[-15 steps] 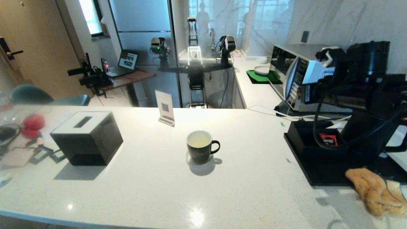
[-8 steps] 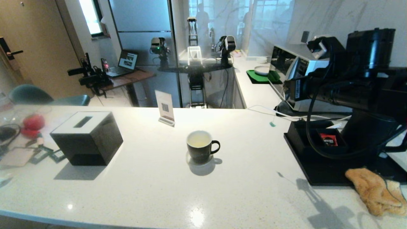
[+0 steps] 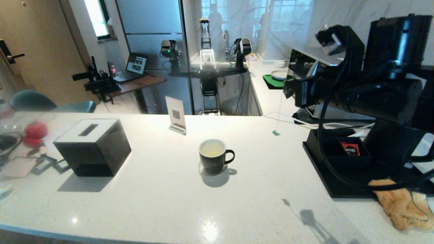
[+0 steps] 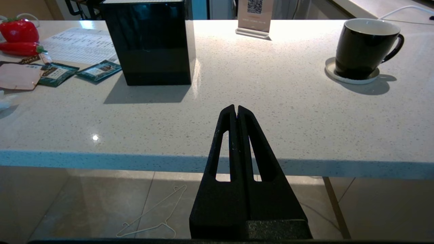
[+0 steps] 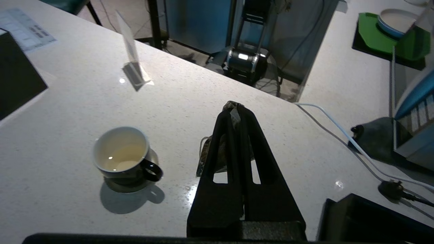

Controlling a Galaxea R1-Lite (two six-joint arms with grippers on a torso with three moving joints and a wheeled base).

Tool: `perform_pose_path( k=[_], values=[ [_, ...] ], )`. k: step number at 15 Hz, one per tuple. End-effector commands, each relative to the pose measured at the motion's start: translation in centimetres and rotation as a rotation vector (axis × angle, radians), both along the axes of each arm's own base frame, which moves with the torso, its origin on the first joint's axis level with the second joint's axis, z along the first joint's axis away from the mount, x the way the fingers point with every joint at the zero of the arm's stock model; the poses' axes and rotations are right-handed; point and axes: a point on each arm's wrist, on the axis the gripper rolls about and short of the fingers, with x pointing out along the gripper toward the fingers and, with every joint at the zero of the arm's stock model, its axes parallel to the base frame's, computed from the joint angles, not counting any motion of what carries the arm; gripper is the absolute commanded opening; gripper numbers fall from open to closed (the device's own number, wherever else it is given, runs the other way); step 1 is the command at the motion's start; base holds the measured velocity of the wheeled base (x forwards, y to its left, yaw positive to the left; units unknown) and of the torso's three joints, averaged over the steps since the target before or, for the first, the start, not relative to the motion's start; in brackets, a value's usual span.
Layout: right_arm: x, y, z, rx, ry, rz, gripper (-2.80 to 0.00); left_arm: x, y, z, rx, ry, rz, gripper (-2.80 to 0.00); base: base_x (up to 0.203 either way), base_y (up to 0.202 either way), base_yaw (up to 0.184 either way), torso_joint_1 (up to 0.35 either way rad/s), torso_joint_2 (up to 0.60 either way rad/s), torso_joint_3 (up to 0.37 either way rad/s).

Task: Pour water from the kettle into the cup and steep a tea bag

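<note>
Matte black throughout. Right arm [image 3: 366, 95]: thick cylindrical links, black cable [image 3: 325, 142] looping loosely beneath, pale label [image 3: 304, 90] near the wrist, possibly printed; white-and-grey camera module [image 3: 327, 37] on top. Right gripper [image 5: 237, 112] and left gripper [image 4: 235, 110]: twin tapered black fingers with long triangular cut-outs, lightly textured finish.

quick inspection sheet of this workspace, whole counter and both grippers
Surface: white speckled counter, dry where visible.
Job's things: cup on a coaster, pale liquid inside; tea bag in the right gripper; kettle on the black tray.
Clutter: black box, sign stand, packets, yellow cloth.
Grippers: right gripper shut on the tea bag, raised right of the cup; left gripper shut, parked at the counter's near edge.
Cables: white cable across the counter.
Surroundings: microwave, laptop desk.
</note>
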Motion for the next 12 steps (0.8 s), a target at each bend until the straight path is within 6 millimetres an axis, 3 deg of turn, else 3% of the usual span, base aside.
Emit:
perform_pose_path(
  k=[1,12],
  values=[
    [-0.9,0.8,0.6,0.019,-0.031,0.036,-2.8,0.0,0.0,0.0,0.0,0.001,0.0,-2.8,0.0,0.0,0.0,0.0,0.0,0.0],
    [-2.8,4.0,1.3,0.061,-0.092,0.157,-2.8,0.0,0.0,0.0,-0.002,0.0,0.001,-2.8,0.0,0.0,0.0,0.0,0.0,0.0]
  ],
)
